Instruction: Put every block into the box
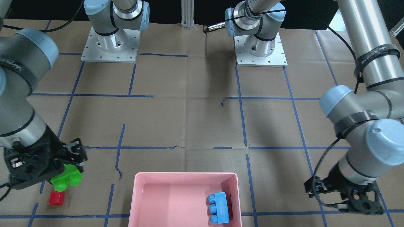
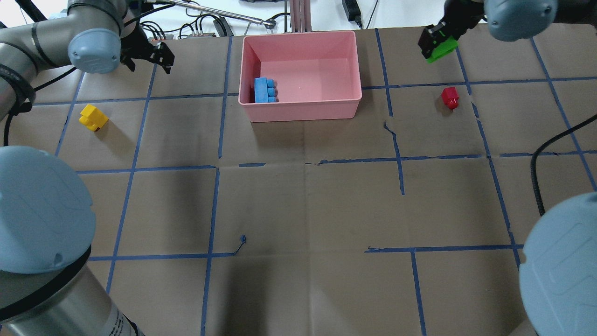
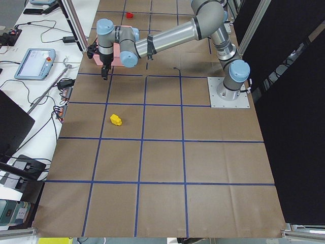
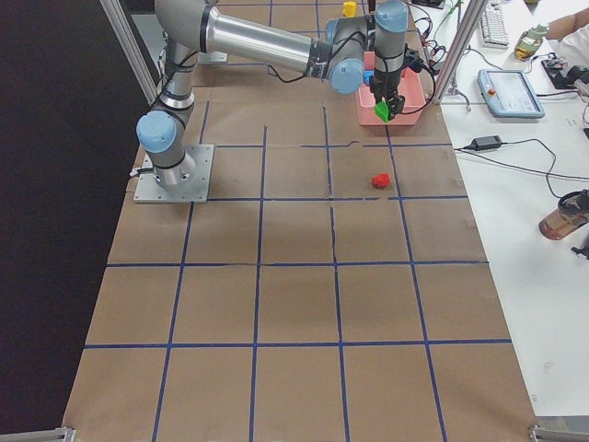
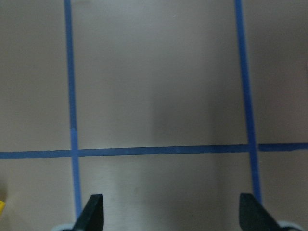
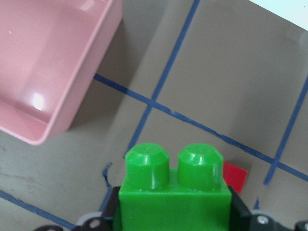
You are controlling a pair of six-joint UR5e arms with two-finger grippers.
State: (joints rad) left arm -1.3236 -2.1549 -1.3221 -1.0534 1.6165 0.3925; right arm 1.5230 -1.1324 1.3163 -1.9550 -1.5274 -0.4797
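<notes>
My right gripper (image 2: pixel 434 43) is shut on the green two-stud brick (image 2: pixel 441 50), which also shows in the right wrist view (image 6: pixel 173 187). It holds the brick above the table, beside the pink box (image 2: pixel 298 110) and over the red brick (image 2: pixel 450 97). The blue three-stud brick (image 2: pixel 265 89) lies inside the box at one end. The yellow brick (image 2: pixel 93 117) lies on the table on the box's other side. My left gripper (image 2: pixel 163 58) is open and empty, above bare table between the box and the yellow brick; the left wrist view shows its fingertips (image 5: pixel 94 214) wide apart.
The table is brown paper with a blue tape grid (image 2: pixel 401 158). Both arm bases (image 1: pixel 109 44) stand at the robot's edge. Cables and a tablet (image 3: pixel 34 62) lie past the far table edge behind the box.
</notes>
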